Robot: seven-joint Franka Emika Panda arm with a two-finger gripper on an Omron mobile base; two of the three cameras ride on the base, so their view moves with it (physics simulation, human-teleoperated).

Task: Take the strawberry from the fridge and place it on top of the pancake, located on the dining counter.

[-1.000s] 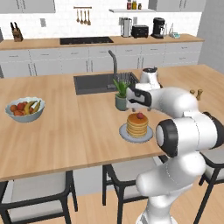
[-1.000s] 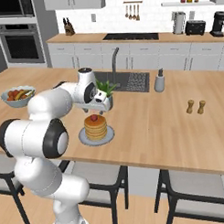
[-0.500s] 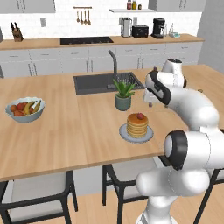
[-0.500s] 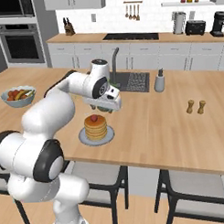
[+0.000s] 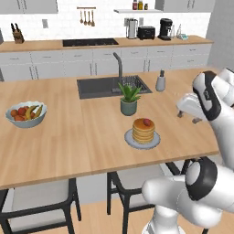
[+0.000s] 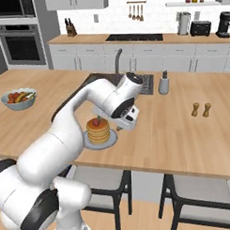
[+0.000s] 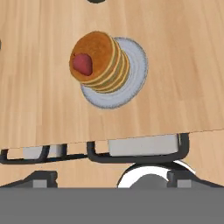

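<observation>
On the dining counter, toward its left edge, a pale bowl of fruit sits alone on the light wood top. Further along, a dark sink is set into the far side of the counter, with a curved tap between its basin and drainer. Just in front of the sink's near rim stands a small potted plant in a grey-green pot. Nearer the front edge, the pancake stack rests on its flat grey plate, and the strawberry lies on top of the stack, off-centre toward one side; from the hand view the red berry sits close to the rim of the top pancake. A grey soap dispenser stands beside the sink's right corner. To the right of the plate, the gripper hangs over the counter well apart from the stack, grasping nothing; its fingers are too indistinct to judge by eye, though their recorded spread is wide, so the hand reads as released. Toward the right edge, two small wooden shakers stand side by side. Below the front edge, black-framed stools are tucked in.
</observation>
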